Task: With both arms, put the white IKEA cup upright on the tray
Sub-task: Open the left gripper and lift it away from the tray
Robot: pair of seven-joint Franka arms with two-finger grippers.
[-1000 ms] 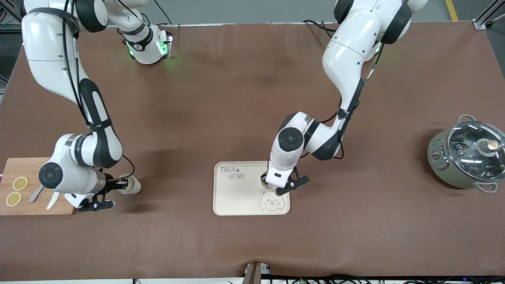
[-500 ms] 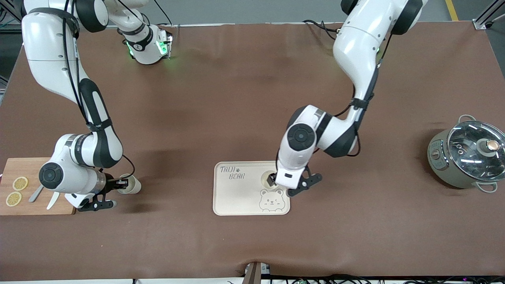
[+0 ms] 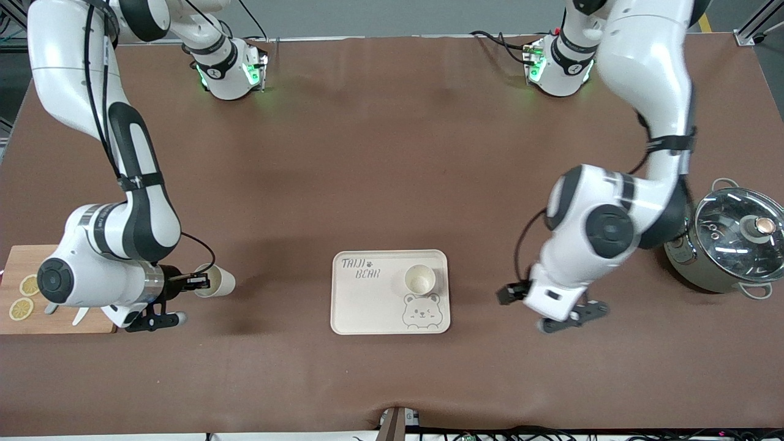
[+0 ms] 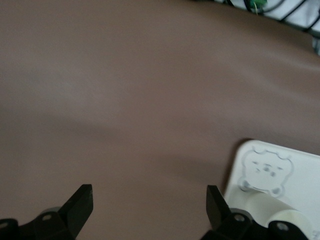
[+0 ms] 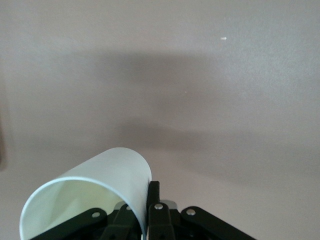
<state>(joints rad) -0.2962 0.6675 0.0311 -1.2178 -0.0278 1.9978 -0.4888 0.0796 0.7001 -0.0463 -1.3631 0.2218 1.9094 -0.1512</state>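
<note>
White cup (image 3: 215, 283) is held clamped at its rim by the right pincer (image 3: 195, 283); the left pincer (image 3: 554, 310), spread wide, holds nothing at 3 o'clock of the tray (image 3: 367, 306).

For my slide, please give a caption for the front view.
One cup upright on tray; left gripper open, right gripper holding second cup.

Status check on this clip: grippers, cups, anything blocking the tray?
Left gripper open, empty, over bare table beside tray. One cup upright on tray. Right gripper shut on second cup, tilted, beside cutting board. Path unobstructed.
</note>
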